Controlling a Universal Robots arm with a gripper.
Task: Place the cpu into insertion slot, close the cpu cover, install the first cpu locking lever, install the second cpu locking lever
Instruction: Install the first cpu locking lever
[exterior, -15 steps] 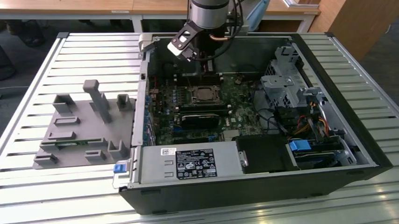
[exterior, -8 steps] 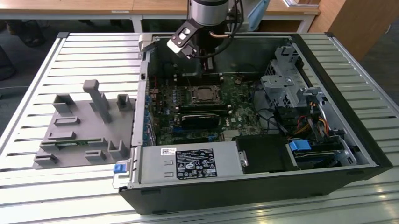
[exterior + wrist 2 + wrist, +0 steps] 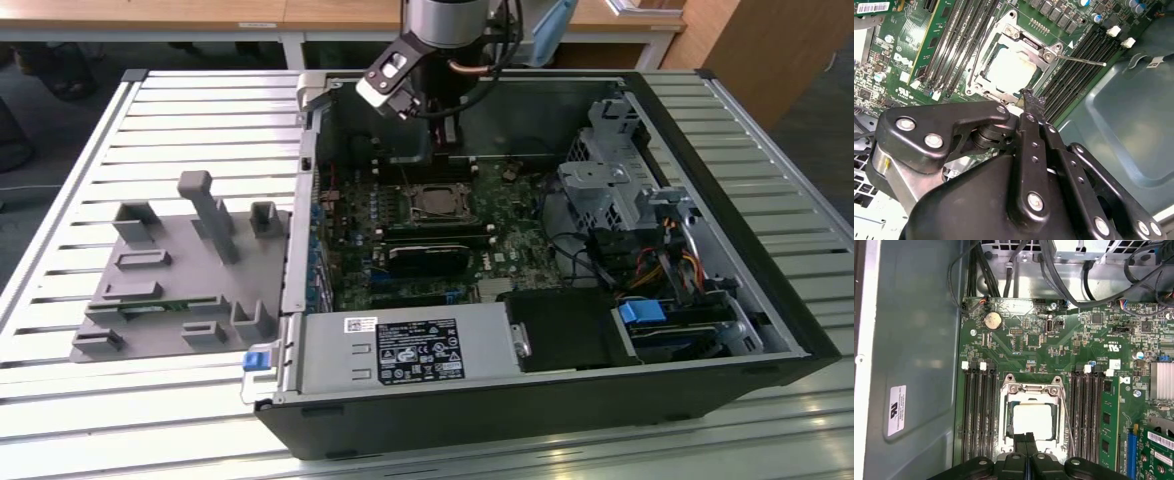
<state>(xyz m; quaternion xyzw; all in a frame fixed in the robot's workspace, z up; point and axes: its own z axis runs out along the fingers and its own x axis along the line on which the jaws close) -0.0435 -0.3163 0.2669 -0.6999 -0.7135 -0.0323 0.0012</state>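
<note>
The cpu (image 3: pixel 1032 419) lies in the insertion slot (image 3: pixel 434 201) on the green motherboard, its dull silver top (image 3: pixel 1009 70) showing through the window of the cpu cover (image 3: pixel 1030 390). The cover (image 3: pixel 1026 37) lies down flat around the chip. One thin locking lever (image 3: pixel 1079 61) sticks out sideways from the socket, and in the first wrist view this lever (image 3: pixel 1068 420) runs slanted beside the socket. A second lever (image 3: pixel 975 62) runs along the opposite side. My gripper (image 3: pixel 1026 438) hangs just above the socket's edge, fingers shut together and holding nothing. Its tips (image 3: pixel 1029 96) are near the chip's corner, and the exterior view shows my gripper (image 3: pixel 451 140) inside the case.
The open computer case (image 3: pixel 747 250) lies on a slatted metal table. Rows of black memory slots (image 3: pixel 979 415) flank the socket, with a green memory stick (image 3: pixel 1110 425) beside them. Cables and a drive cage (image 3: pixel 607 190) fill the exterior view's right. A grey fixture (image 3: pixel 187 270) stands on its left.
</note>
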